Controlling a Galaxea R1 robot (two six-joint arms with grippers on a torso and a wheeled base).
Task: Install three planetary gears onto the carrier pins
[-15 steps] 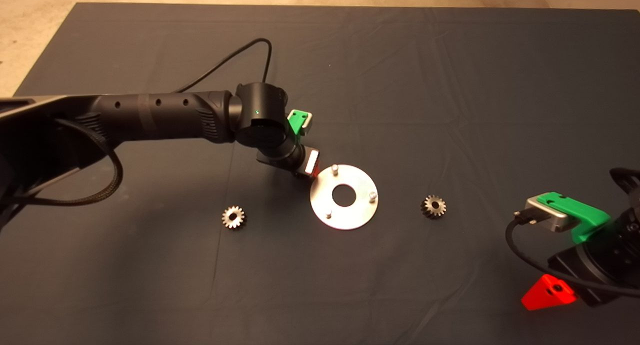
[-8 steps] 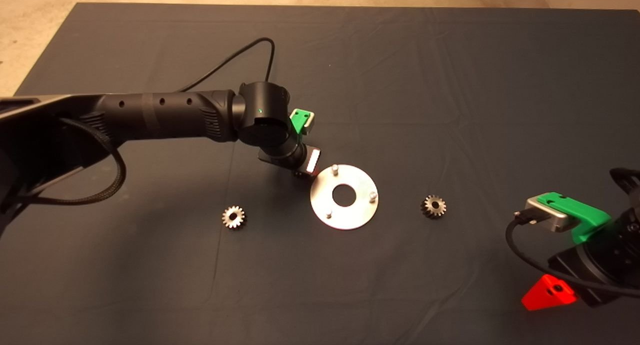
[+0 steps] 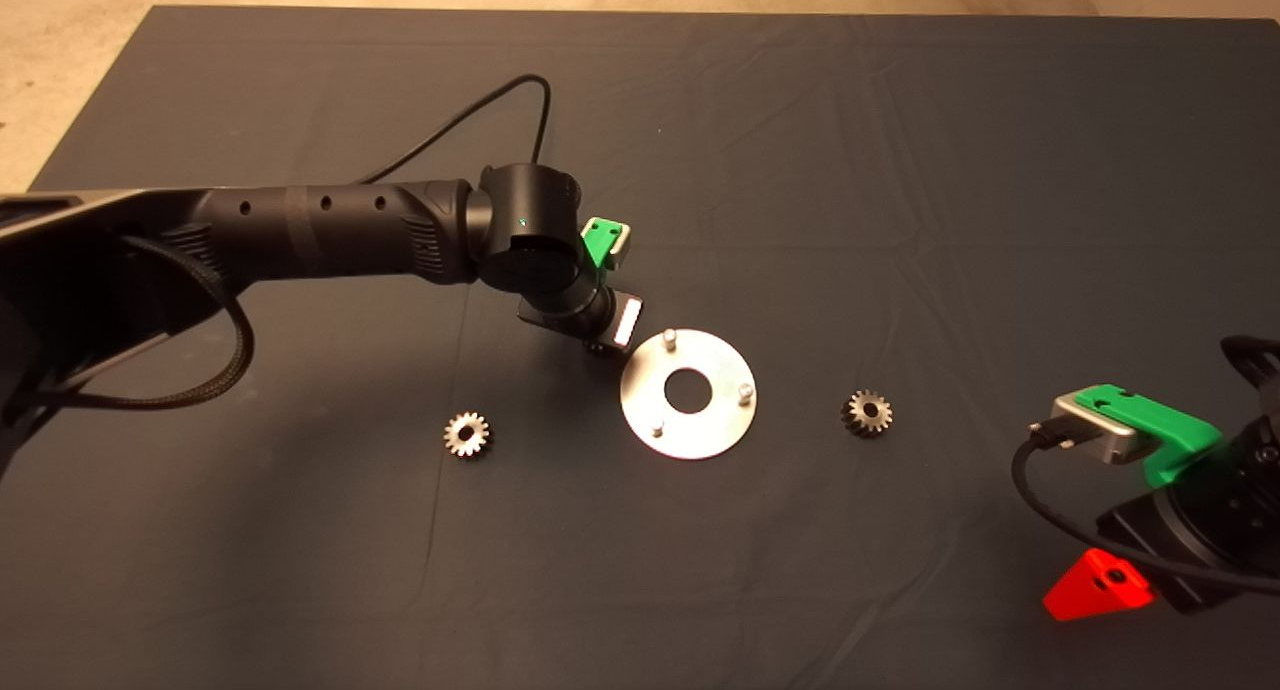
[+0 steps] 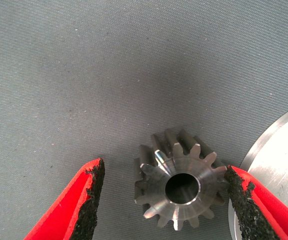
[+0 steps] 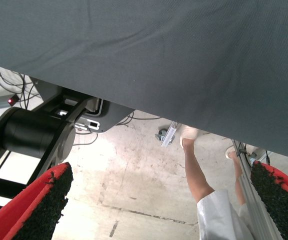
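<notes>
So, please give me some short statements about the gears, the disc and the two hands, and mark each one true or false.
1. All three pins on the disc are bare. True.
2. A gear lies between the open fingers of the left hand. True.
3. That gear is lifted off the mat. False: it lies on the mat, beside the disc's edge.
4. Two gears, one left and one right of the disc, lie loose on the mat. True.
5. The right hand holds a gear. False: it is open and empty, at the lower right edge.
</notes>
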